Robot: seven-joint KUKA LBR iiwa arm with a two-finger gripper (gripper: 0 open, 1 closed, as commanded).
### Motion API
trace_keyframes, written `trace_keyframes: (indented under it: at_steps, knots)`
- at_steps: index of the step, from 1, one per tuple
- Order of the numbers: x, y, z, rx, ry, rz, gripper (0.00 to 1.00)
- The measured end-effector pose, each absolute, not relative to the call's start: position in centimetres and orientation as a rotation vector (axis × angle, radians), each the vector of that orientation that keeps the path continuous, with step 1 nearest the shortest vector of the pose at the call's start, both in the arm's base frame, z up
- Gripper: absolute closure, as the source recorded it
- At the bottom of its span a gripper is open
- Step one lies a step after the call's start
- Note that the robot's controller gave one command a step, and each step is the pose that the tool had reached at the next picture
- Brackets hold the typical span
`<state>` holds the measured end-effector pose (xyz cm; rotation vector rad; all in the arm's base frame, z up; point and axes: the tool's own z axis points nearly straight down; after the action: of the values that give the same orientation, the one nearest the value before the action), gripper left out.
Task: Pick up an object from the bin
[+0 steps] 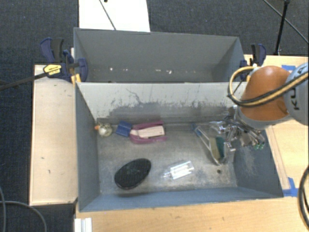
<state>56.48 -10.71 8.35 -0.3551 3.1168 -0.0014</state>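
One dark-green object [219, 148] lies at the right end of the bin [159, 100], on its floor. The end effector [223, 146] is low over it; whether it is spread or pressed together cannot be told. Just left lies one clear strip [205, 138]. Further left are one clear packet [177, 170], one black oval pad [132, 173], one pink-purple block [147, 132], one blue piece [123, 128] and one small round thing [103, 129].

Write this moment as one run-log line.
gripper: down at right end of bin | by it: green thing | left of it: clear packet, black oval, pink box
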Motion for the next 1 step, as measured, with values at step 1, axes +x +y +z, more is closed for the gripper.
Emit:
trace_keyframes:
  at_steps: [1]
  knots:
    - [55.88, -12.58, 19.14, -0.996, 2.972, -0.006, 1.0]
